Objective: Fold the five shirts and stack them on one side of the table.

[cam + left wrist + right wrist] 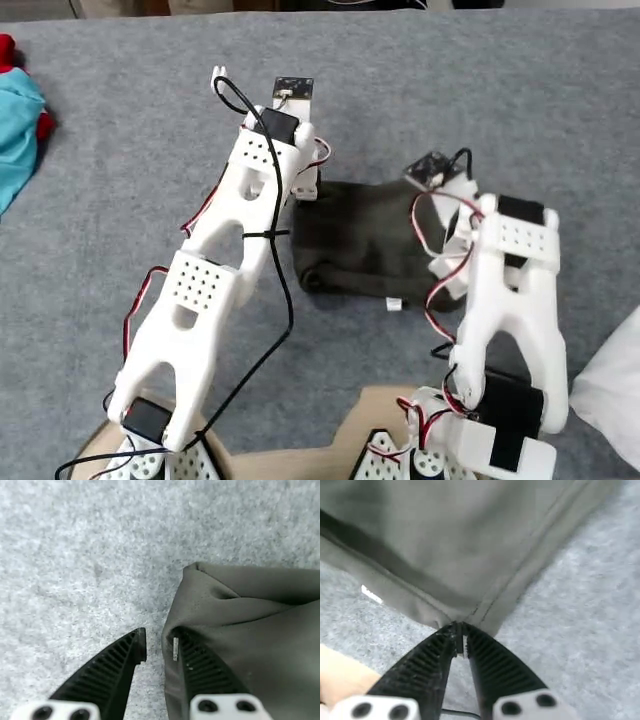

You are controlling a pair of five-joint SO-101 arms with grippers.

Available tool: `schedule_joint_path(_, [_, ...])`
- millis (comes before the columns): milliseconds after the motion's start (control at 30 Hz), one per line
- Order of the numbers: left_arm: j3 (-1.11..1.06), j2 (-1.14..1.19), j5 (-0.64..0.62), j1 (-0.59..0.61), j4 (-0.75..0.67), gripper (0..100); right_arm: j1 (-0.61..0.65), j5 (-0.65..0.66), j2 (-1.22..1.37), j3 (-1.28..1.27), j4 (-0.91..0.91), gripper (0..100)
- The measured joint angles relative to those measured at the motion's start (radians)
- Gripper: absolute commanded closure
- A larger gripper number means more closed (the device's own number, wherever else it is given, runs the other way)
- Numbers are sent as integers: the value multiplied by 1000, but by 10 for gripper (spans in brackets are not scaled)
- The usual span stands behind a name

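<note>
The arms are seemingly mid-fold on one dark shirt. The left gripper is standing open astride the shirt's edge, one finger over the cloth and the other on the table, gripping nothing. The right gripper is moving fully closed with a hem corner at its tips; whether any cloth is caught cannot be told. Next, the left jaws probably need to pinch that edge before any lift.
</note>
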State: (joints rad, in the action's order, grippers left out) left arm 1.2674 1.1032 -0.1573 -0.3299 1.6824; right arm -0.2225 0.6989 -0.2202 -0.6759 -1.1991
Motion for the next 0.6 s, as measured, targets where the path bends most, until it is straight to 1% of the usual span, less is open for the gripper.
schedule_joint_path(167, [0,0,0,0,0,892,0,0,-3,-117,57,986])
schedule_joint_path(333, [0,0,0,0,0,892,-2,0,-8,-118,52,986])
schedule_joint_path(467, [26,0,0,0,0,892,-32,0,-61,-58,-5,986])
schedule_joint_path(600, [120,0,0,0,0,892,-61,0,-141,58,-89,985])
